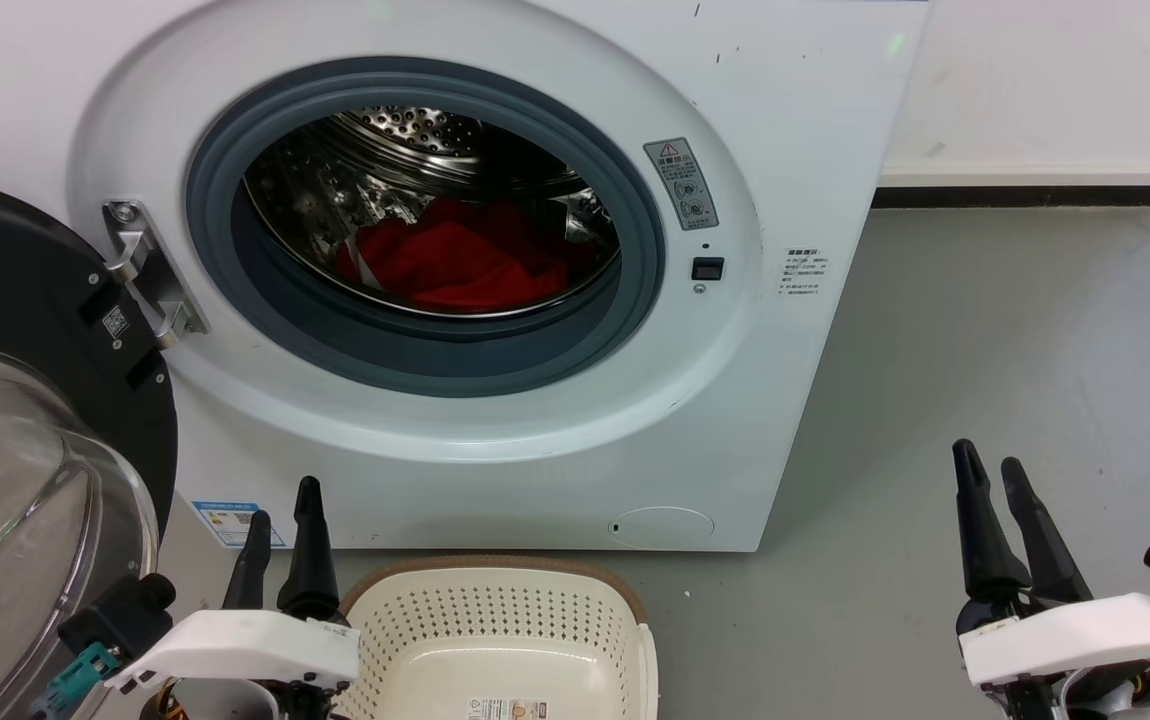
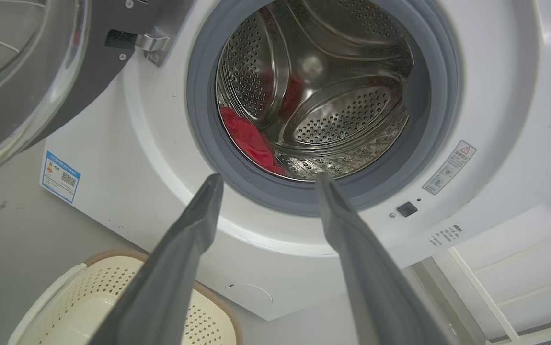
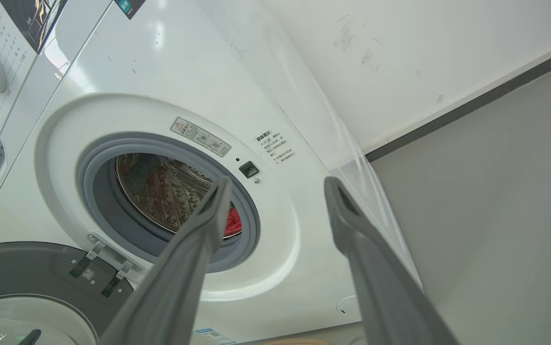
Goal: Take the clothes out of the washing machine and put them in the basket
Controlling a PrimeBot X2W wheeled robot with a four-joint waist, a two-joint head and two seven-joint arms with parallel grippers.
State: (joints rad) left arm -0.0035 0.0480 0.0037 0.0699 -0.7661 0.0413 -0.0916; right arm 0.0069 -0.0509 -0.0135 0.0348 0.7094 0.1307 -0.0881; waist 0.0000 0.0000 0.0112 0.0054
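The white washing machine stands with its door swung open to the left. Red clothes lie bunched at the bottom of its steel drum, with a white strip showing at their left edge; they also show as red clothes and as a sliver of red clothes. The cream basket sits on the floor below the porthole. My left gripper is open, low, beside the basket's left rim. My right gripper is open over the floor at the right. Both are empty and well short of the drum.
The open door, with its black rim and glass bowl, juts out at the left close to my left arm. Grey floor spreads to the right of the machine, up to a white wall with a dark skirting.
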